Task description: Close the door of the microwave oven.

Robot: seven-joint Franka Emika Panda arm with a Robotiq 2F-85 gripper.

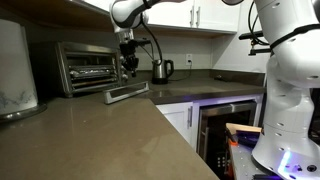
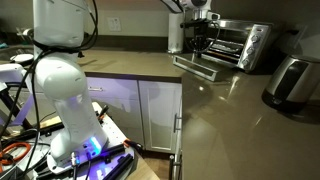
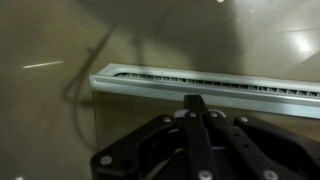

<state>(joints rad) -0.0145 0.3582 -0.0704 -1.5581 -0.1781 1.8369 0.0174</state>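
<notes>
The silver microwave oven [image 1: 85,66] stands at the back of the counter, its dark inside with wire racks showing; it also shows in an exterior view [image 2: 240,42]. Its door [image 1: 127,92] hangs open and lies flat over the counter, also seen in an exterior view [image 2: 202,67]. In the wrist view the door's silver vented edge [image 3: 200,82] runs across the frame. My gripper [image 1: 130,68] hangs just above the door [image 2: 197,45]. Its fingers [image 3: 195,104] are pressed together with nothing between them.
A steel kettle [image 1: 161,70] stands right of the oven by the wall. A big white paper towel roll [image 1: 15,68] stands at the counter's left end. A shiny pot [image 2: 290,80] sits near the oven. A dark under-counter glass door [image 1: 225,125] is below.
</notes>
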